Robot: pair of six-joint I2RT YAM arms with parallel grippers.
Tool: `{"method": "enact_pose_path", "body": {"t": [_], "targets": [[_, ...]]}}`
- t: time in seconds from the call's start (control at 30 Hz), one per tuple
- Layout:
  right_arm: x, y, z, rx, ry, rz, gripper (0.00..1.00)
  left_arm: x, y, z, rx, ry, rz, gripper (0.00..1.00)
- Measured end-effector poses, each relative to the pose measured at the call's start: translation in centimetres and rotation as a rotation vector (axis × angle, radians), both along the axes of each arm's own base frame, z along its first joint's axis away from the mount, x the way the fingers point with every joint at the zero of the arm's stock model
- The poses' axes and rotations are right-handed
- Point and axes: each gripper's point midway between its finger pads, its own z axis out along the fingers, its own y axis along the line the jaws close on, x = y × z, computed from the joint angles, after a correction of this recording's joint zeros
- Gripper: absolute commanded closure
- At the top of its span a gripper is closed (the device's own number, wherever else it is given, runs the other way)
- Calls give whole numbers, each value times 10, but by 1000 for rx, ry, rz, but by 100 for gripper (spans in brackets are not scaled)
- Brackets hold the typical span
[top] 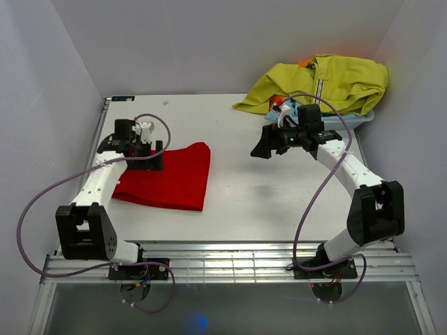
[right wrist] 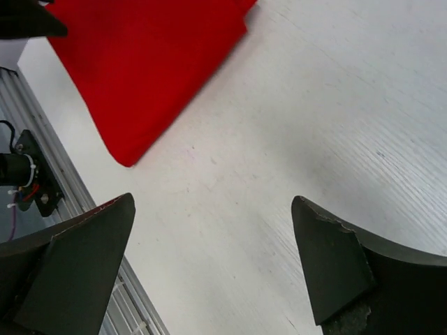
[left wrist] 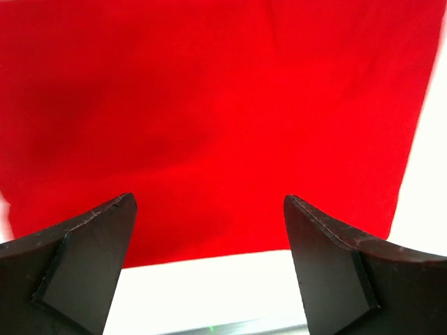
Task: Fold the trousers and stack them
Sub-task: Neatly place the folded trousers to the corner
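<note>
We find the folded bright red soft-fabric trousers (top: 171, 178) lying left on the white counter (top: 265, 202), the left tool (left wrist: 208, 200) above them and the right tool (right wrist: 213, 201) both gaping empty, and we judge a shallow pinch would drag one layer, spoiling the fold.

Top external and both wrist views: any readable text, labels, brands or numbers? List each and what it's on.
No readable text in any view.
The red trousers show plain fabric, no label.
The yellow-green jacket shows no legible logo.
A dark strip at the far-left corner of the table is too small to read.
</note>
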Motion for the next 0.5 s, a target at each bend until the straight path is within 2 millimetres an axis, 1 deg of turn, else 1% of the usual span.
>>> {"method": "enact_pose_path", "body": {"t": [0.07, 0.1, 0.2, 0.27, 0.3, 0.43, 0.5], "targets": [[0, -14, -6, -25, 6, -41, 8, -15, -15, -34, 27, 106, -9, 2], [-1, -19, -11, -40, 12, -53, 10, -23, -21, -49, 44, 158, -14, 2], [-2, -33, -22, -90, 18, -88, 10, -42, -34, -90, 77, 310, -11, 2], [-2, -40, -26, -111, 17, -107, 10, -48, -34, -111, 86, 388, 34, 2], [-1, -45, -27, -118, 13, -118, 10, -46, -33, -118, 90, 404, 58, 2], [7, -62, -28, -138, 1, -165, 10, -39, -32, -119, 84, 460, 144, 2], [9, -68, -29, -145, 2, -183, 10, -30, -28, -121, 84, 520, 177, 2]]}}
